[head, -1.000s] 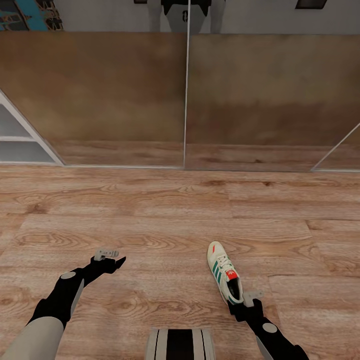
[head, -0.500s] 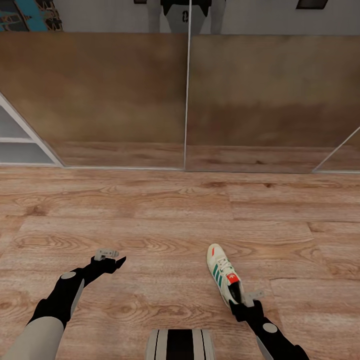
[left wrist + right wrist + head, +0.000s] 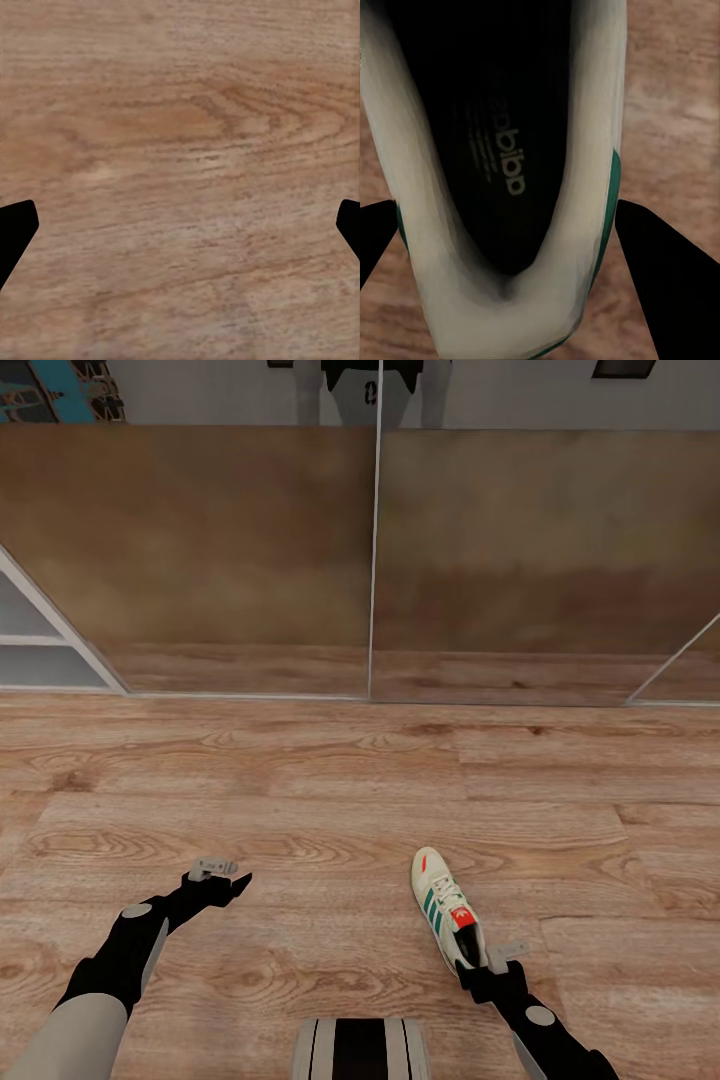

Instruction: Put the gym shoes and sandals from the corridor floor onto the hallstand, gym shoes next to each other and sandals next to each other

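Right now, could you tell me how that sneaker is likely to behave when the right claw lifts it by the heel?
The gym shoe is probably light. Held only at its heel collar by the right claw, the long toe would likely droop or swing. The soft-looking collar may flex under the fingers, so the grip could slip.
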